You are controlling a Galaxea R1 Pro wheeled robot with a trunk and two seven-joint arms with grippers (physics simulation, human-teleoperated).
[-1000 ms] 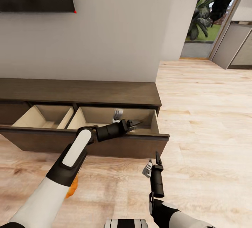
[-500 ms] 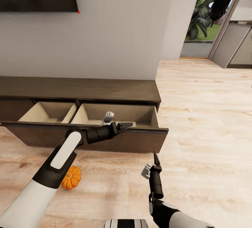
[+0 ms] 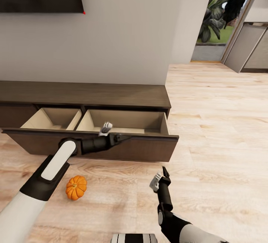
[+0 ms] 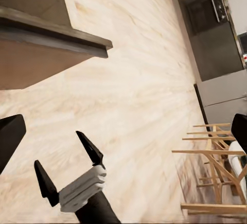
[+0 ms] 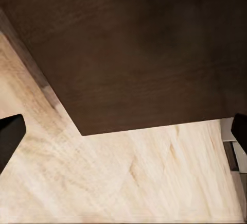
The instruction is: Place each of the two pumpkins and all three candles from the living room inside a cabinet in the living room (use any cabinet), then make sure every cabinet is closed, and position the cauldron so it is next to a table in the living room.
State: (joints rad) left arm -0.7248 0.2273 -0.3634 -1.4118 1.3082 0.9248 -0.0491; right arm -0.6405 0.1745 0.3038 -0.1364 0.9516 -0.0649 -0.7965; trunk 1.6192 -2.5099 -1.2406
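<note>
The left end effector [image 3: 120,137] has pulled back from over the open drawer of the cabinet [image 3: 111,97] and now sits at the drawer front, its fingers apart and holding nothing. One pumpkin [image 3: 76,187] lies on the floor (it was partly hidden under the arm earlier). It has yet to go inside. The right end effector [image 3: 160,176] waits low, fingers apart too.

Cabinet [image 3: 93,95]: dark-brown matt wood, pale tan drawer interiors. Floor [image 3: 216,123]: light grained wood planks. Pumpkin [image 3: 76,187]: orange, ribbed, slightly glossy.
</note>
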